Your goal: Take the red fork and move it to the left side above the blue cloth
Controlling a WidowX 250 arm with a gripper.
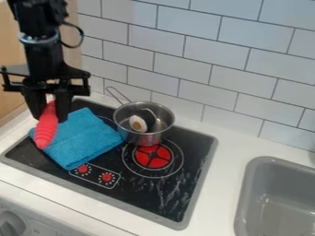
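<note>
Down at the lower left corner, a grey knob (11, 224) sits on the pale front panel (52, 222) below the counter. Toward the lower right, a grey sink (244, 196) is sunk into the white countertop (215, 189). To its left lies the black stovetop (138, 200) with its grey rim, whitish streaks marking the right half. Near its front edge are two red dials (107, 177), set side by side inside a thin white outline, and behind them to the right is a round red burner (152, 156) with a dark cross pattern. Left of the burner, a blue cloth (86, 140) lies spread at a slant over the left part of the stovetop. Above the cloth's left side is the red fork (47, 129), tilted, its ridged end pointing down toward the near side; whether it touches the cloth, I cannot tell. The black gripper (51, 115) has its fingers closed around the fork's upper part, one on each side. Right of the cloth and behind the burner stands a metal saucepan (130, 131), its wire handle pointing back and left, with a toy egg half (137, 123) and a dark item (148, 115) inside. At the back rises a wall of white tiles (188, 46), with a wooden panel (9, 99) at its left.
</note>
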